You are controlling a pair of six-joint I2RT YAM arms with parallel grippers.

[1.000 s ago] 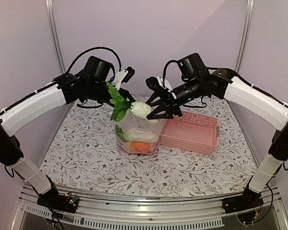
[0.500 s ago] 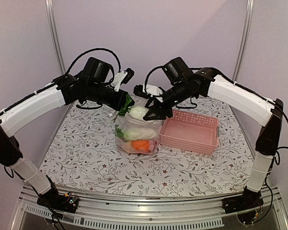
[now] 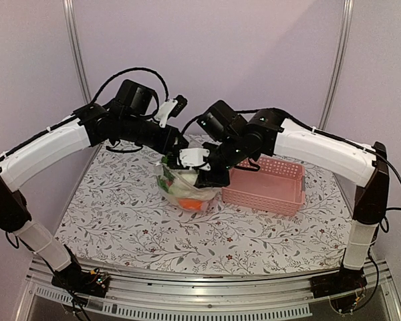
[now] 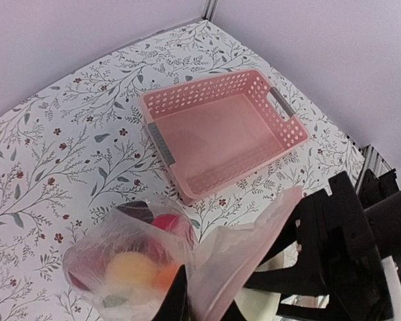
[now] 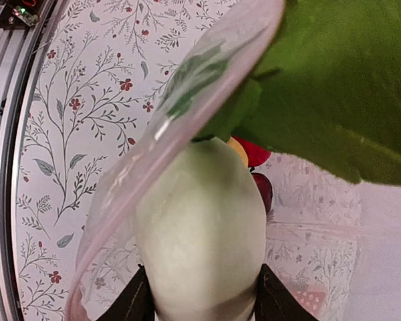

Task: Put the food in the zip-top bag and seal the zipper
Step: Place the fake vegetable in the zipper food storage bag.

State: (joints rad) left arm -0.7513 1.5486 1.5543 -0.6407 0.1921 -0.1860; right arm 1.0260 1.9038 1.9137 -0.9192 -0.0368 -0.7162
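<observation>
Across the lower two-thirds of the overhead frame: floral-print table (image 3: 120, 221), pink basket (image 3: 262, 199) right of centre, zip-top bag (image 3: 182, 189) just beside the basket's left end at frame centre, mouth up, zipper (image 5: 147, 150) unsealed. Left gripper (image 3: 176, 142) is clenched on the bag's upper left mouth edge; right gripper (image 5: 200, 311) reaches into the mouth from the upper right, grasping the white oblong (image 5: 200, 227). Green leafy piece (image 5: 334, 87) fills the upper right of the right wrist frame; red and yellow food (image 4: 130, 267) lies at the bag bottom.
</observation>
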